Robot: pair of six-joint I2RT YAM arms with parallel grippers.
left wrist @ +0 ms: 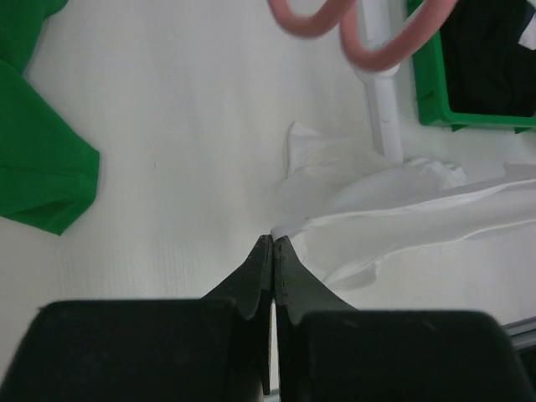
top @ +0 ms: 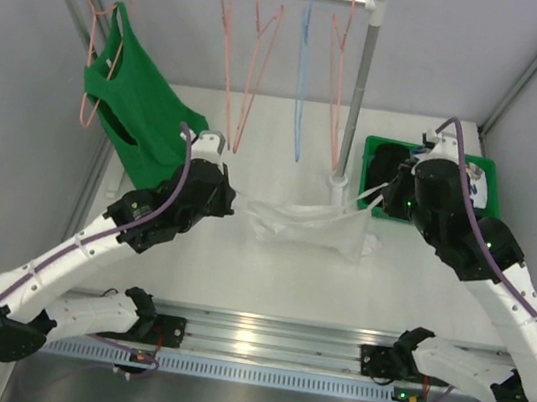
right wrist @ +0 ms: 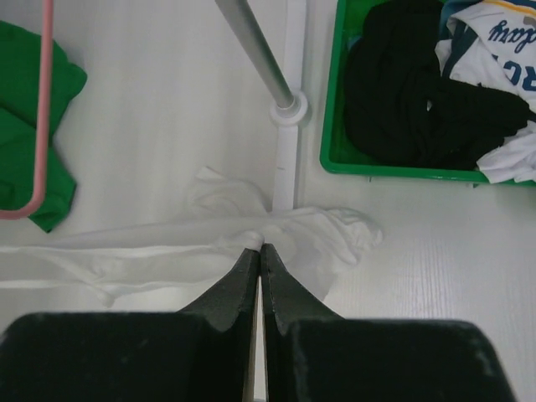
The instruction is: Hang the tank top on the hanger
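The white tank top (top: 310, 228) is held up off the table, stretched between my two grippers, just in front of the rack's base. My left gripper (top: 238, 207) is shut on its left edge; in the left wrist view the fabric (left wrist: 394, 209) runs from the closed tips (left wrist: 275, 239) to the right. My right gripper (top: 381, 202) is shut on the right end; in the right wrist view a fold of the top (right wrist: 167, 243) is pinched at the tips (right wrist: 261, 247). Empty pink wire hangers (top: 253, 67) hang on the rail above the top.
A green tank top (top: 131, 105) hangs on a pink hanger at the rail's left end. A blue hanger (top: 302, 75) hangs among the pink ones. The rack post (top: 357, 93) stands beside a green bin (top: 487, 173) holding a black garment and a white lettered one (right wrist: 502, 50).
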